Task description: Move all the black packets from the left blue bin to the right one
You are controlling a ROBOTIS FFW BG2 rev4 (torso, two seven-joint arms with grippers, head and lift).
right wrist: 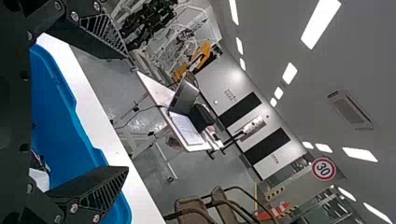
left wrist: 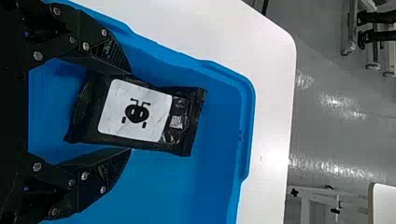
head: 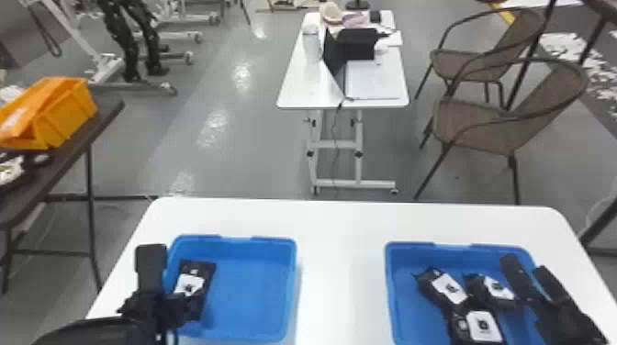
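In the head view, my left gripper (head: 169, 286) is at the left side of the left blue bin (head: 257, 293), beside a black packet (head: 196, 280) with a white label. The left wrist view has this packet (left wrist: 135, 112) between the parted fingers of my left gripper (left wrist: 129, 111); whether they touch it I cannot tell. Black packets (head: 447, 286) lie in the right blue bin (head: 411, 257), several of them close together. My right gripper (head: 527, 268) stands open over that bin's right side; the right wrist view shows nothing between the fingertips of this gripper (right wrist: 127, 112).
Both bins stand on a white table (head: 339, 257), with a strip of tabletop separating them. An orange bin (head: 69, 112) rests on a dark table at the left. Farther off are a white desk (head: 312, 87) and brown chairs (head: 486, 124).
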